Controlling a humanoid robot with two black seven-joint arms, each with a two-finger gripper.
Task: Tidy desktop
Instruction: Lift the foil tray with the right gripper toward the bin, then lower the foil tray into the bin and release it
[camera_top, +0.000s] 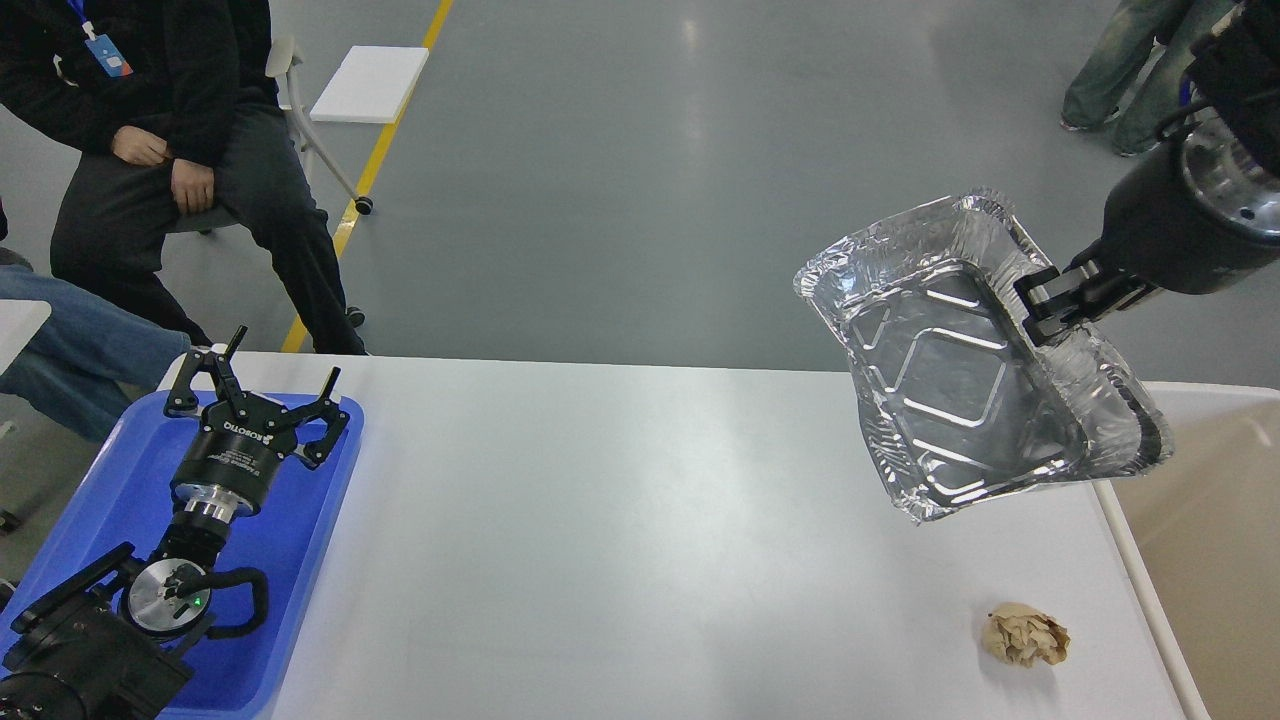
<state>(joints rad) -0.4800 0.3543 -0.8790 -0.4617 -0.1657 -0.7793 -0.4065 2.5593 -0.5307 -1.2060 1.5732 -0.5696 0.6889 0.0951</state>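
Note:
The white desktop (600, 520) fills the lower middle of the head view. My right gripper (1040, 305) is shut on the right rim of a crumpled aluminium foil tray (950, 390) and holds it tilted in the air above the desktop's right end. A crumpled brown paper ball (1025, 637) lies on the desktop near the front right. My left gripper (262, 385) is open and empty, above the blue tray (100, 490) at the left.
A beige white-rimmed bin (1210, 520) stands beside the desktop's right edge. A seated person (180, 150) and a small white side table (370, 85) are behind the left end. Legs of another person (1140, 70) show at the top right.

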